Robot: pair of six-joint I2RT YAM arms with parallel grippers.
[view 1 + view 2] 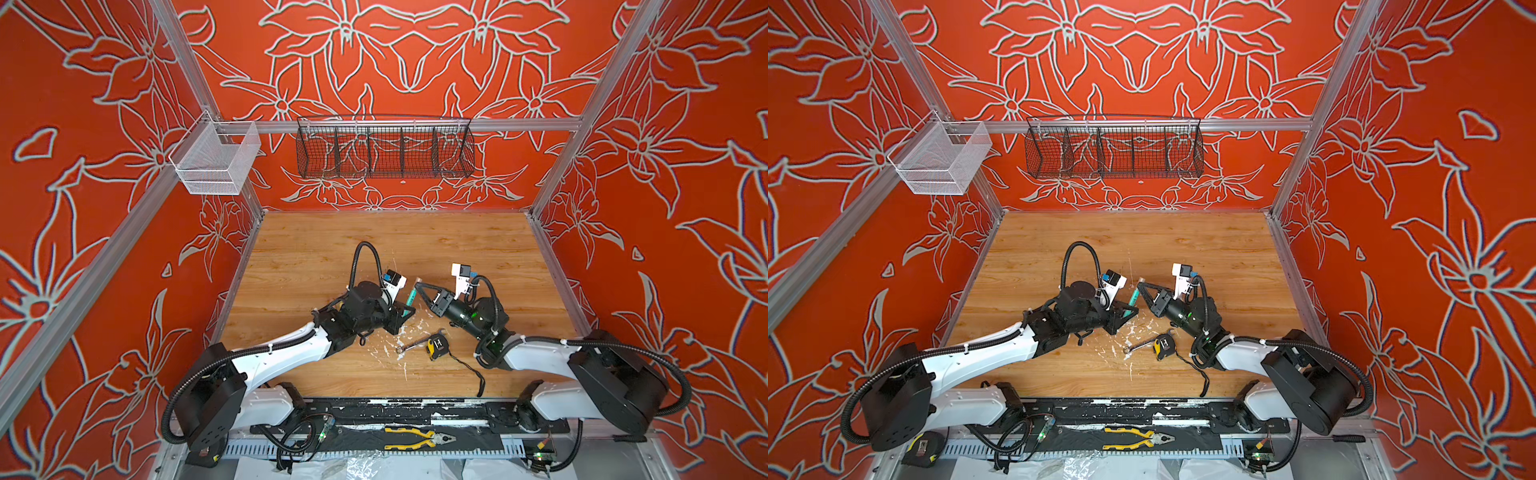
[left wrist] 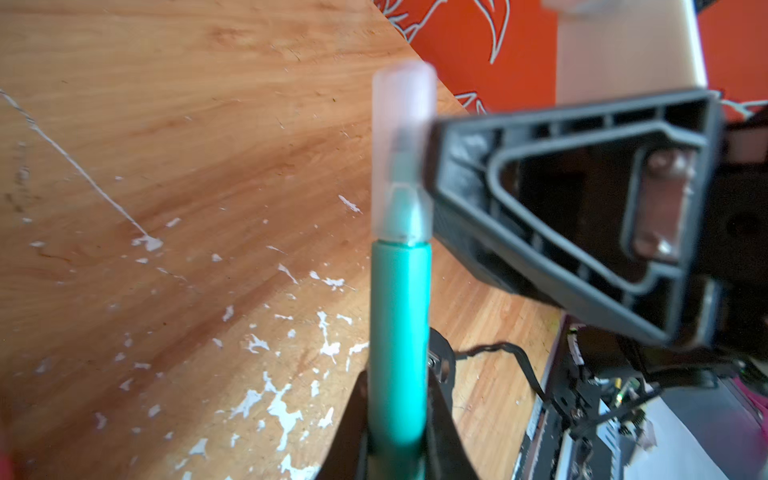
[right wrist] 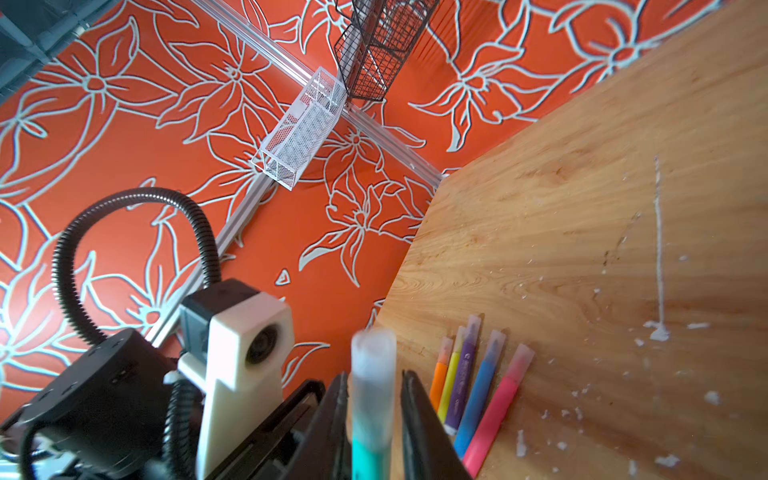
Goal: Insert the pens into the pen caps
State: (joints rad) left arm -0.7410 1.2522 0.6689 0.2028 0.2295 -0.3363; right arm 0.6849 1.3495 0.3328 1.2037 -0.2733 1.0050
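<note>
Where the left hand [image 2: 398,419] is clamped on its rear barrel, the green pen [image 2: 399,324] shows as a slim teal-green tube. A whitish, translucent cap [image 2: 403,158] sits over its tip, with the nib dimly visible through the plastic. The right hand [image 3: 374,380] flanks that cap with its fingers [image 3: 415,415] a little apart; a thin gap shows on each side, so it grips nothing. In both top views the pen is held clear of the worktop [image 1: 374,249] near its middle, between the two hands. Its long axis slants from the left hand toward the far wall and slightly to the right, capped end leading. Near the left hand, five more pens lie flat on the worktop in a tight row: the orange pen [image 3: 437,380], the yellow pen [image 3: 449,386], the purple pen [image 3: 462,386], the blue pen [image 3: 478,399] and the pink pen [image 3: 494,415]. Each wears a clear cap, and the pens lie roughly parallel with their capped ends pointing the same way. Nearer the robot's base, a silver wrench [image 1: 411,344] lies just beside a yellow tape measure [image 1: 437,346] among white paint flecks [image 1: 409,328].
</note>
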